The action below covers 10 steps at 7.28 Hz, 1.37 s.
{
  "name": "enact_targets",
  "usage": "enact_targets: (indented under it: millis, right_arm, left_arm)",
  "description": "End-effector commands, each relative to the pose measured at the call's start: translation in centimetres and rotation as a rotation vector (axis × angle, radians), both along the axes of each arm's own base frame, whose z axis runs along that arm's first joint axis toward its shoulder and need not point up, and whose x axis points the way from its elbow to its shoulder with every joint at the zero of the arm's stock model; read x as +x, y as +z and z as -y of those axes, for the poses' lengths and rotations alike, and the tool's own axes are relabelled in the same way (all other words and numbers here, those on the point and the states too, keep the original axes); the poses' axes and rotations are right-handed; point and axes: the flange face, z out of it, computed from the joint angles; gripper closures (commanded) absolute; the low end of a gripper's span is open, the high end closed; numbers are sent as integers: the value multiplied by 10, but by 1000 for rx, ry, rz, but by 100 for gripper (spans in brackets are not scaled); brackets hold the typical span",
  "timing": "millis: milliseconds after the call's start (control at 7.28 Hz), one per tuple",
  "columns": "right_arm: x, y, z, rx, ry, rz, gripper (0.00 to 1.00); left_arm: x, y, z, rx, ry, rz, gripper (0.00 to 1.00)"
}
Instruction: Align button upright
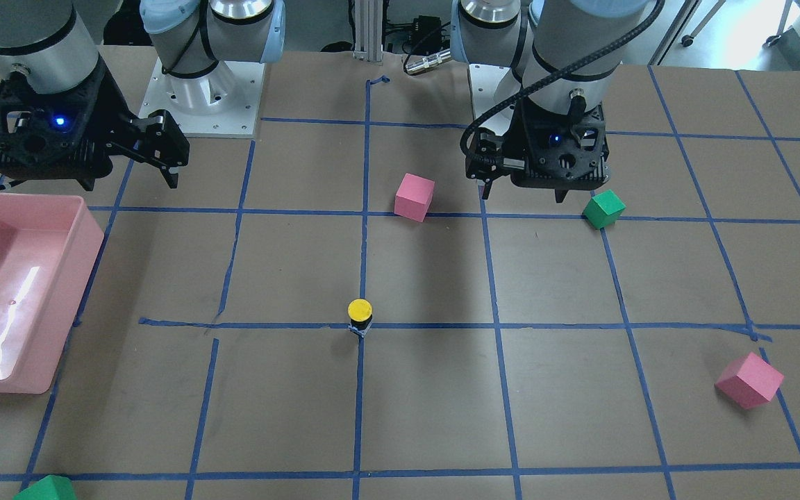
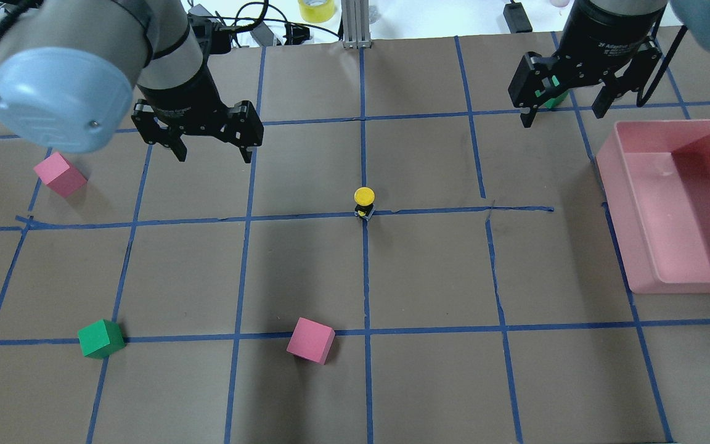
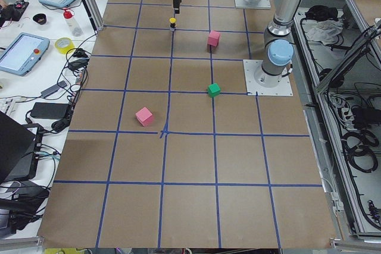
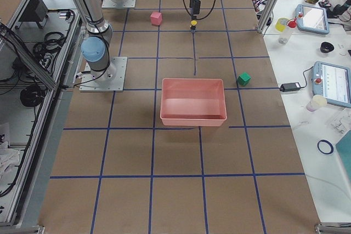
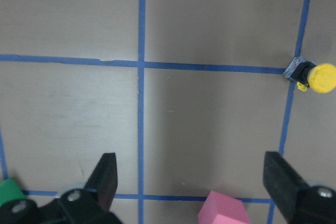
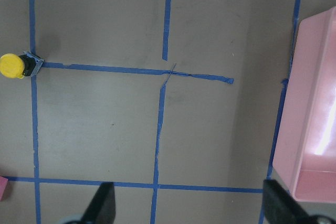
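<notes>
The button (image 2: 364, 200) has a yellow round cap, a black body and a grey base. It stands upright on a blue tape crossing at the middle of the table (image 1: 359, 314). It shows at the right edge of the left wrist view (image 5: 314, 75) and the left edge of the right wrist view (image 6: 16, 65). My left gripper (image 2: 213, 151) is open and empty, hovering above the table well to the left of the button (image 1: 523, 194). My right gripper (image 2: 563, 117) is open and empty, far to the button's right (image 1: 164, 170).
A pink bin (image 2: 617, 203) stands at the right side. Pink cubes (image 2: 59, 174) (image 2: 310, 340) and a green cube (image 2: 101, 338) lie on the left half. Another green cube (image 2: 552, 98) sits partly hidden behind the right gripper.
</notes>
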Motion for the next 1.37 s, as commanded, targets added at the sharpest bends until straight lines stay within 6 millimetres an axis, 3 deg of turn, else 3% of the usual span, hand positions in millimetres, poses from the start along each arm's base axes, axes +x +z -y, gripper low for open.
enact_targets:
  millis: [0, 137, 275, 549, 1236]
  right_arm:
    - [3, 2, -1, -4, 5, 3, 0]
    - [2, 2, -1, -3, 3, 0, 0]
    - [0, 0, -1, 4, 5, -14, 0]
    - [0, 0, -4, 13, 0, -18, 0]
    - [0, 0, -3, 10, -8, -16, 0]
  left_arm:
    - [-1, 28, -13, -31, -103, -6, 0]
    - [0, 47, -15, -130, -154, -11, 0]
    - [1, 46, -19, -132, -163, -4, 0]
    - [3, 6, -15, -173, -163, -8, 0]
    - [3, 6, -14, -222, -163, -12, 0]
